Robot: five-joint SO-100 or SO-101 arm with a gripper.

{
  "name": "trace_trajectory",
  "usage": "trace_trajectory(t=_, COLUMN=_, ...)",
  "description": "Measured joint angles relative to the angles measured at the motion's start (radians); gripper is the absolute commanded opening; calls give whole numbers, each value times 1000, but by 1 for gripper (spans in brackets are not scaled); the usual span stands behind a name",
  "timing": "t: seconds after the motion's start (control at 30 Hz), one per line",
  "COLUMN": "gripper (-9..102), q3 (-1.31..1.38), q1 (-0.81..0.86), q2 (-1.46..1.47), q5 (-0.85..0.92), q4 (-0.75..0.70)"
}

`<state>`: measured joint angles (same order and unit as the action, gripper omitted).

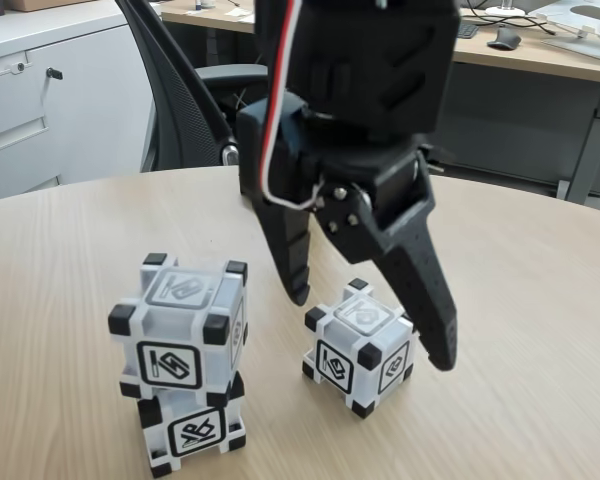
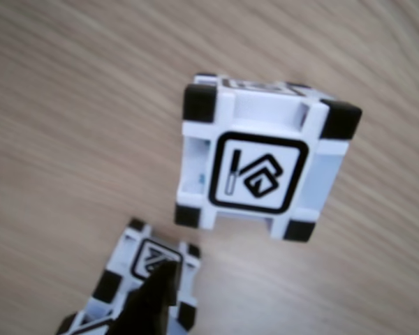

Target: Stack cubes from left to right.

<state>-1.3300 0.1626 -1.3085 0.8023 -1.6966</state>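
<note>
In the fixed view, two grey-white cubes with black corners stand stacked at the front left, the upper cube sitting slightly askew on the lower cube. A third cube rests alone on the table to their right. My black gripper hangs open, with one finger behind the single cube's left side and the other at its right side. It holds nothing. In the other view, a large cube fills the middle, and one dark finger overlaps a smaller cube at the bottom left.
The round wooden table has free surface on the right and at the back. Beyond its far edge stand an office chair, white cabinets and a desk.
</note>
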Motion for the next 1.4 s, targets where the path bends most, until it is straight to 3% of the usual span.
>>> trace_trajectory(t=0.6, gripper=39, q3=-12, q1=-6, q2=0, q5=-179, q4=0)
trace_trajectory(t=1.4, gripper=38, q3=-132, q1=-78, q2=54, q5=-164, q4=12)
